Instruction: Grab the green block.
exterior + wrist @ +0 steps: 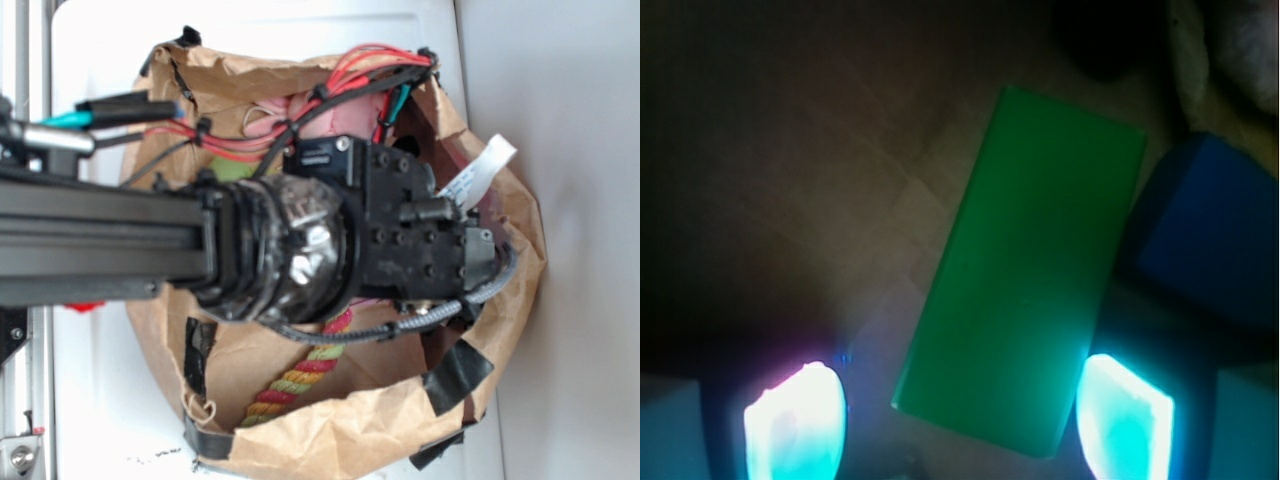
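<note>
Gripper (960, 420) spread wide, fingers (795, 420) straddling green block (1025, 265); blue block (1210, 230) beside it.

The arm (200, 250) hides the green block in the exterior view; the blue block (1220, 230) is cut off at the wrist view's right edge.

Arm (100, 235): black ribbed link ending in a black wrist housing (400, 225) with visible screw heads. Red and black cables (340, 80) are bundled with ties; a white flat ribbon cable (480, 168) exits the housing. Fingertips (795, 420) glow pale cyan in the wrist view
</note>
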